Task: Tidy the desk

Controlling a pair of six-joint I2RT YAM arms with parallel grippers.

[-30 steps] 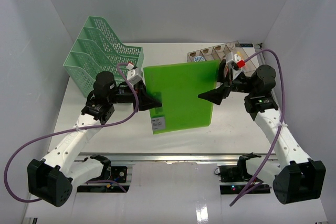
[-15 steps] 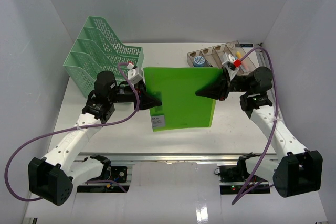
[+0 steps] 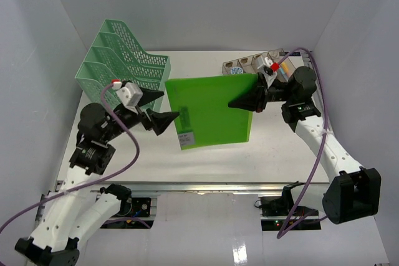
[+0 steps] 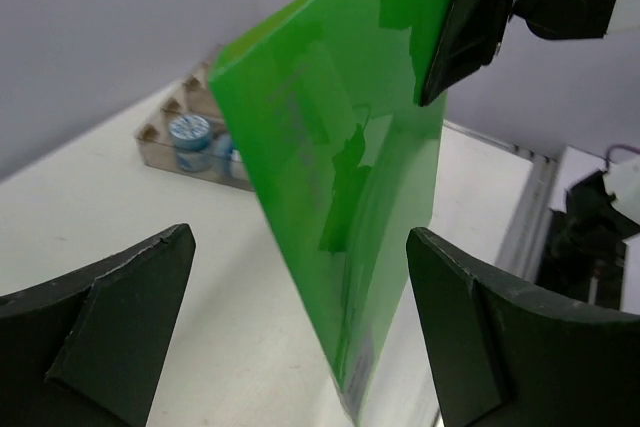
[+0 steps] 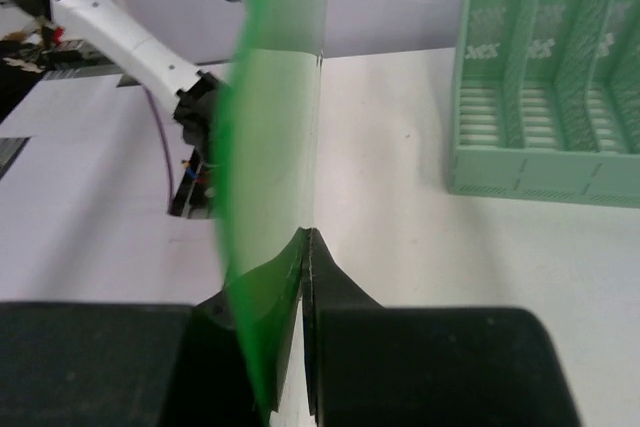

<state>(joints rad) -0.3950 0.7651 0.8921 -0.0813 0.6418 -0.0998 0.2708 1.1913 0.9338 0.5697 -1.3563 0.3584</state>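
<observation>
Your right tool (image 3: 240, 101) is clenched on the right-hand edge of the green folder (image 3: 212, 107); the wrist view shows its two fingers pressed together with the sheet pinched between them. The folder stands on edge and leans, stretching away from that tool towards your left tool (image 3: 169, 104).

Your left tool is spread wide and grips nothing. Its two fingers stand apart from the folder's near edge, one to either side of it, and the green face fills the gap ahead of them in the wrist view.

The worktop (image 3: 280, 147) lies below both tools, white and flat, running out under the folder. You have the folder's lower edge well clear of the worktop.

The mint-green mesh file rack (image 3: 121, 60) stands on the worktop behind and outboard of your left tool. The clear compartmented tray (image 3: 249, 63) sits just behind your right tool, near the folder's upper corner.
</observation>
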